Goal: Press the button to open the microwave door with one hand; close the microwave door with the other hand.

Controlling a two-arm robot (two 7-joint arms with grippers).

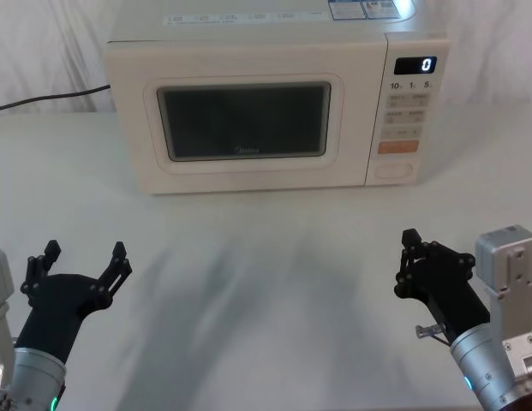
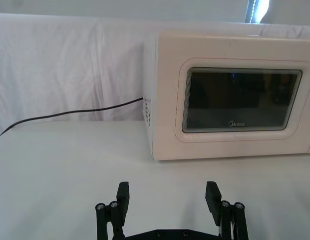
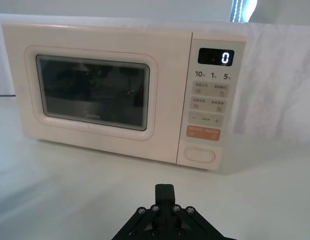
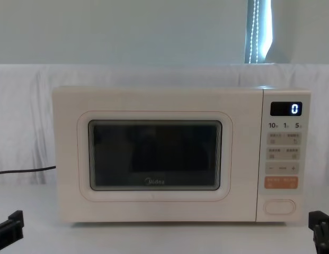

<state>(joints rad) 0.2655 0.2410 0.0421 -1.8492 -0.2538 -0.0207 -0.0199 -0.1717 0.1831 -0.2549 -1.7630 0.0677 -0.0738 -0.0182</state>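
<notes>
The microwave door [image 1: 248,122] sits flush and closed at the back of the white table [image 1: 266,257], the button [image 1: 395,169] at the foot of the panel just below the orange key [image 1: 397,147]; both arms stand well short, the left gripper [image 1: 84,261] with fingers spread, the right gripper [image 1: 409,253] with fingers pressed together. The likely fault is a press that strays onto that key, or a door swinging into a gripper waiting before it. The key legends cannot be read.
</notes>
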